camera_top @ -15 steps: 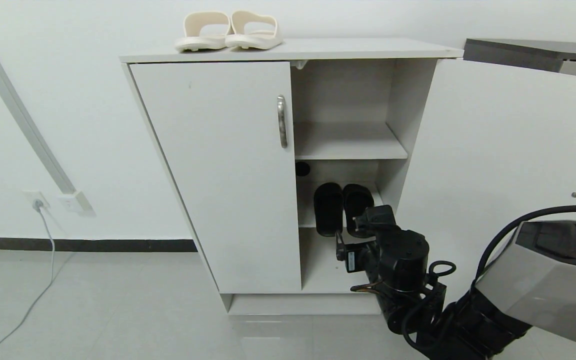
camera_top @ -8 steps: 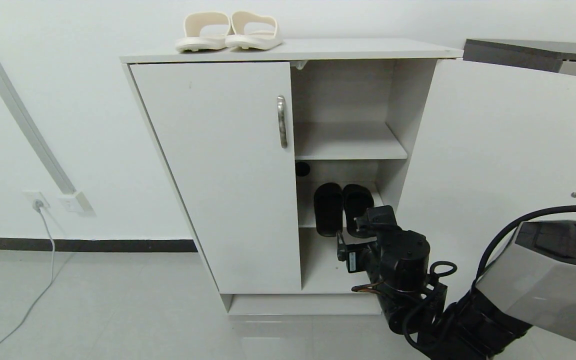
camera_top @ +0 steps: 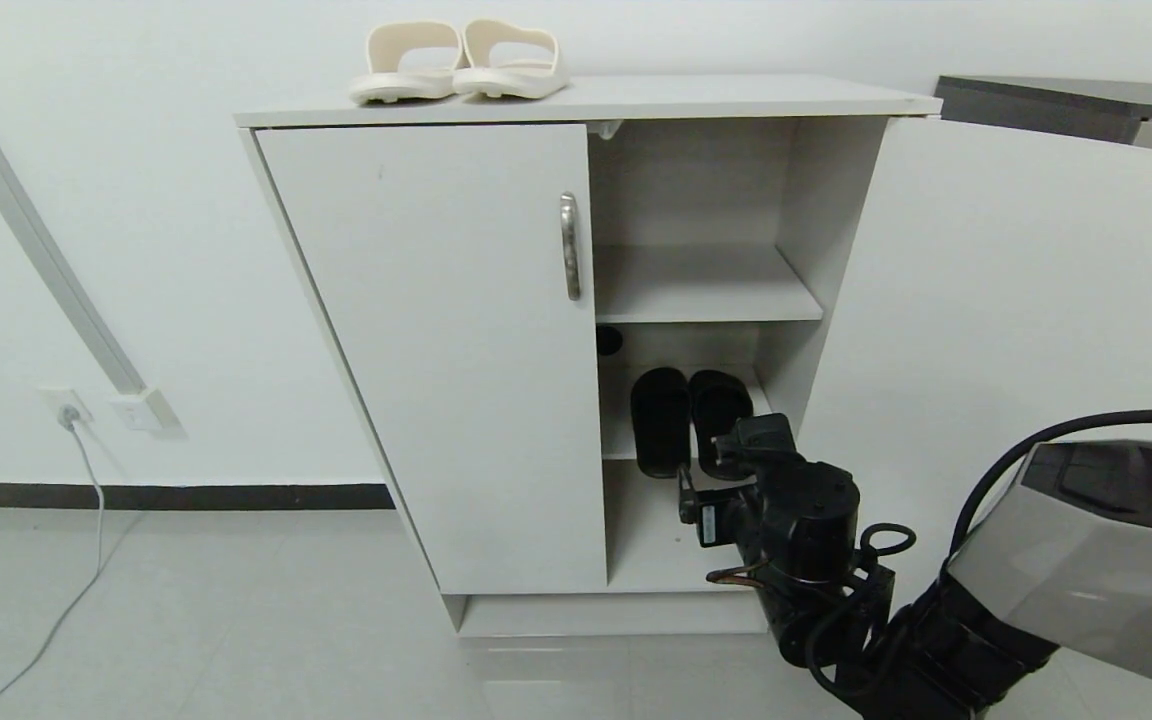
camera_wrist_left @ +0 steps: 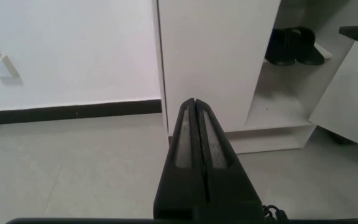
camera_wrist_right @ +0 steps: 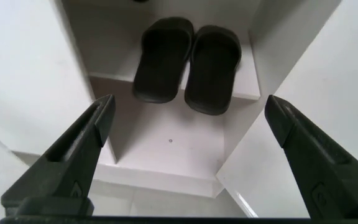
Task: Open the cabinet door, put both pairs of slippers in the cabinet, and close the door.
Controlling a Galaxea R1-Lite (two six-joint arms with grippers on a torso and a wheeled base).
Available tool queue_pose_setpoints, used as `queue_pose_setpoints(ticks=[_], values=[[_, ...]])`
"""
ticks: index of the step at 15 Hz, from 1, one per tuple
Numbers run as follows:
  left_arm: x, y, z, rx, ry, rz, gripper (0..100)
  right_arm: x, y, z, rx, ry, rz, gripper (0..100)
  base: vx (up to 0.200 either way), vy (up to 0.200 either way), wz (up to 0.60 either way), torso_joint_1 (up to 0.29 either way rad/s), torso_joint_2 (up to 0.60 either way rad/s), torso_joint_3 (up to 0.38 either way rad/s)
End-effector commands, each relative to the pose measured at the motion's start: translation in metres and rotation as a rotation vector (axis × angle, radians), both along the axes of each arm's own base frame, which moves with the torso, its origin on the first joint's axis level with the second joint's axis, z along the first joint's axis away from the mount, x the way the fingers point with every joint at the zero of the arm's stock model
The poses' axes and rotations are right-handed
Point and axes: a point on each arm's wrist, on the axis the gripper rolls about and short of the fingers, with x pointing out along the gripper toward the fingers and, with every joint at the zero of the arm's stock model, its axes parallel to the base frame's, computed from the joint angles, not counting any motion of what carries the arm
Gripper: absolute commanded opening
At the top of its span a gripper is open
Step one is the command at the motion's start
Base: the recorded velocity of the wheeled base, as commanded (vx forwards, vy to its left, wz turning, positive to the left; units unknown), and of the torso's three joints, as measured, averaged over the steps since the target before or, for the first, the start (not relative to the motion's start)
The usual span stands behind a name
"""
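**Black pair shelved; cream pair on cabinet top**

We find the pair of black rubber slippers (camera_top: 688,418) side by side on the lower shelf (camera_top: 616,425) of the white two-door cabinet (camera_top: 696,95), R compartment. R door (camera_top: 1016,300) stands wide open; L door (camera_top: 436,340) is closed. The right gripper (camera_wrist_right: 189,106) sits just in front of that compartment, jaws spread wide, holding nothing. The black pair lies beyond it, not touching. The left gripper (camera_wrist_left: 194,107) is clenched and empty, over the grey tiled floor (camera_wrist_left: 73,162). The pair of cream slide slippers (camera_top: 458,62) rests on the cabinet top, L side.
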Motion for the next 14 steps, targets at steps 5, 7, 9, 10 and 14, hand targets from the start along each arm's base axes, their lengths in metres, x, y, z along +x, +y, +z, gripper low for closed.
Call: queue_pose_setpoints(ticks=[5, 7, 9, 10, 14], values=[[0.0, 0.0, 0.0, 0.002, 0.0, 0.0, 0, 0.001, -0.005, -0.001, 0.003, -0.006, -0.009, 100, 0.0, 0.2, 0.0, 0.002, 0.0, 0.005], [0.0, 0.0, 0.0, 0.002, 0.0, 0.0, 0, 0.003, -0.01, -0.001, -0.004, -0.026, -0.017, 100, 0.0, 0.2, 0.0, 0.0, 0.0, 0.002], [0.0, 0.0, 0.0, 0.002, -0.001, 0.0, 0, 0.005, -0.014, 0.002, -0.011, -0.058, -0.012, 100, 0.0, 0.2, 0.0, 0.002, 0.0, 0.005], [0.0, 0.0, 0.0, 0.002, 0.0, 0.0, 0, 0.006, -0.015, 0.002, -0.023, -0.062, -0.013, 100, 0.0, 0.2, 0.0, 0.002, -0.01, -0.002], [0.0, 0.0, 0.0, 0.002, -0.001, 0.0, 0, 0.005, -0.016, -0.001, -0.033, -0.052, 0.01, 100, 0.0, 0.2, 0.0, 0.004, 0.0, 0.001]])
